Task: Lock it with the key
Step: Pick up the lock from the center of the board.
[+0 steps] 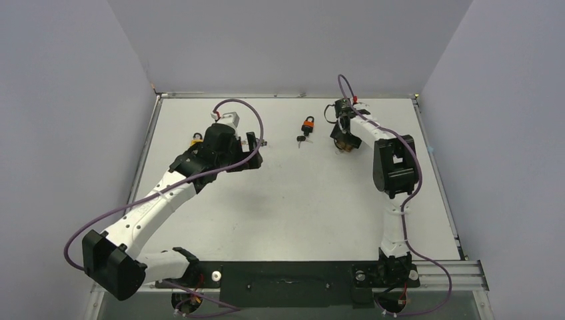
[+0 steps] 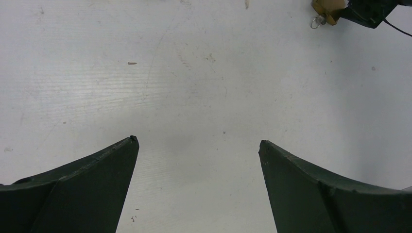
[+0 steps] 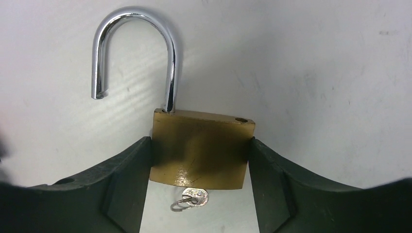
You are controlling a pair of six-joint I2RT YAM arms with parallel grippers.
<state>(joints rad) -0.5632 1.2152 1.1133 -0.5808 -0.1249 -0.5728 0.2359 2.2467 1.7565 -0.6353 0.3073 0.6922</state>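
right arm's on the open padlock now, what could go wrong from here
1. The right jaws pinch the brass padlock by its smooth sides, so it may slip or twist.
2. The shackle is swung away from its hole, so pressing it down could jam it on the body's top.
3. The key sits low between the jaws, leaving little room to reach and turn it.

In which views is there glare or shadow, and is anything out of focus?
Right wrist: bright glare runs along the chrome shackle of the brass padlock, whose face lies partly in shadow. Left wrist: even light, the white table sharp, a faint shadow below the open left gripper. Top external: soft, even light, no glare.
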